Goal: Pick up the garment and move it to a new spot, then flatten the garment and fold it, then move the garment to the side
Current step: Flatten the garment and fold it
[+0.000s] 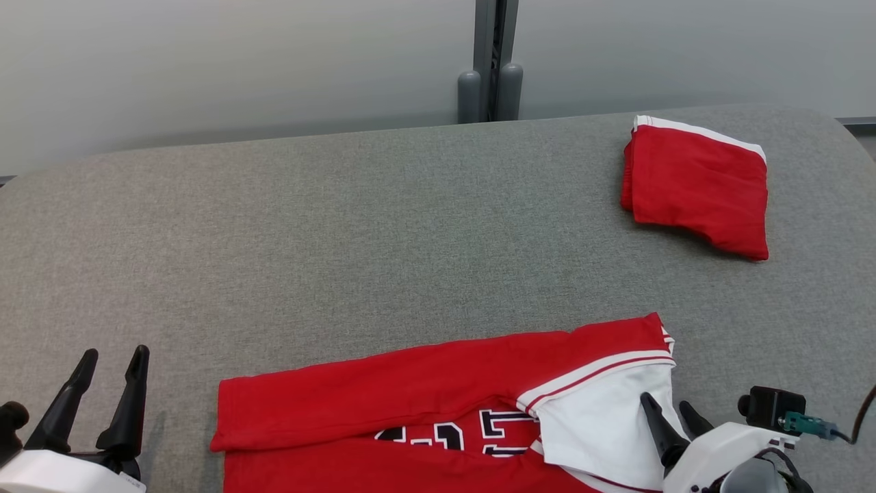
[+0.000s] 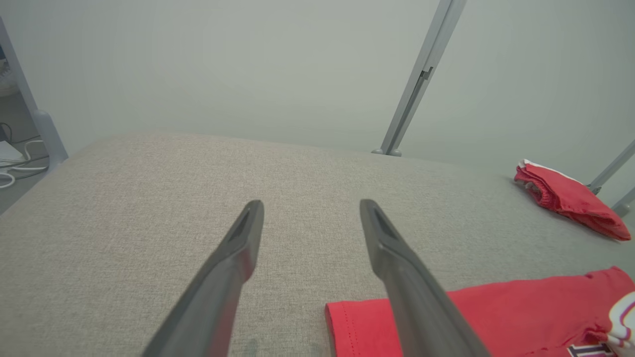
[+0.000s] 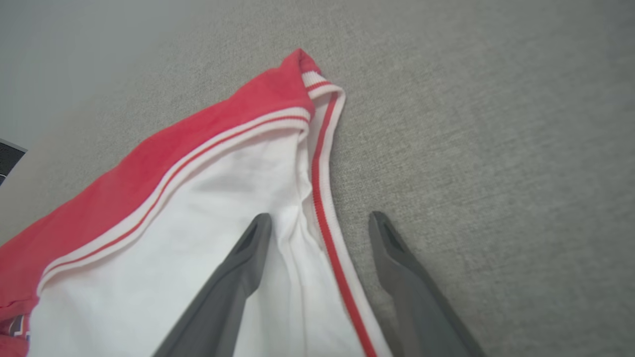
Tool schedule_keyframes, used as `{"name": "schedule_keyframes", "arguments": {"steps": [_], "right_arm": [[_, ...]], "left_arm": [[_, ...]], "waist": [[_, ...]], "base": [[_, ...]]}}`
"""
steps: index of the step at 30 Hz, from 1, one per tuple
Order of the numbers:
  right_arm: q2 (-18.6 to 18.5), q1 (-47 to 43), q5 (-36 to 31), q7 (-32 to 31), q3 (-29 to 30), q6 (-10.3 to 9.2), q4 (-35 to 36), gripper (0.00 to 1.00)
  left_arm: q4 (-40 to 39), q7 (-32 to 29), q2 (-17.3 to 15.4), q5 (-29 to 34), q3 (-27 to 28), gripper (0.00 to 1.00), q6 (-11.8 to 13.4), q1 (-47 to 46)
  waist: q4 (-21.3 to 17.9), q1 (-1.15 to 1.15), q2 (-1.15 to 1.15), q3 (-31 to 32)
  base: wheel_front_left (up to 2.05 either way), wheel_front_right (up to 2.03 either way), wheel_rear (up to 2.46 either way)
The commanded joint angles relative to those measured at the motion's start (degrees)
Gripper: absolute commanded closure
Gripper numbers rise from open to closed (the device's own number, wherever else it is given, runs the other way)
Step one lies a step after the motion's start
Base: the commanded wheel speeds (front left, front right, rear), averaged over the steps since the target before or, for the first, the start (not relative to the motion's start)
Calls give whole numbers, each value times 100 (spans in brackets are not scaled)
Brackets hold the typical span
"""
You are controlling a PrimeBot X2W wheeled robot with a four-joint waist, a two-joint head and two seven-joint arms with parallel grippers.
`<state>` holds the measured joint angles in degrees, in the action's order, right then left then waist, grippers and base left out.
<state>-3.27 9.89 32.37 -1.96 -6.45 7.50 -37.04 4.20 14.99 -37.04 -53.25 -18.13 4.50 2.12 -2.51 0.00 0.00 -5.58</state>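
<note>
The red jersey (image 1: 424, 397) lies along the near edge of the grey worktop (image 1: 342, 226), around the middle. It is partly doubled over, with black-and-white numerals peeking from under a fold and a white panel with striped trim (image 3: 317, 198) at its right end. It looks light, limp and likely to slide, so I'd pinch it at that firmer trim or a hem corner, not the loose middle. The right gripper (image 1: 665, 402) stands wide open astride the trim, holding nothing, and the left gripper (image 1: 115, 352) hangs just as wide and empty by the near left corner.
</note>
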Motion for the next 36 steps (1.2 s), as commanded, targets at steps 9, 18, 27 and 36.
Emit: {"name": "schedule_keyframes", "arguments": {"steps": [9, 18, 27, 36], "right_arm": [[102, 251, 598, 103, -819, 17, -506, 94], [38, 661, 603, 458, -893, 5, -637, 100], [-305, 868, 208, 334, -316, 4, -452, 100], [-724, 829, -209, -38, 436, 4, 85, 100]], "left_arm": [[149, 20, 99, 103, 43, 0, -145, -75], [212, 20, 168, 153, 72, 0, -157, -81], [172, 20, 204, 200, 154, 0, -201, 20], [142, 20, 244, 242, 102, 0, -213, 47]], "waist": [[7, 0, 0, 24], [-19, 0, 0, 65], [-97, 0, 0, 71], [-164, 0, 0, 62]], "base": [[0, 0, 0], [0, 0, 0], [0, 0, 0], [0, 0, 0]]}}
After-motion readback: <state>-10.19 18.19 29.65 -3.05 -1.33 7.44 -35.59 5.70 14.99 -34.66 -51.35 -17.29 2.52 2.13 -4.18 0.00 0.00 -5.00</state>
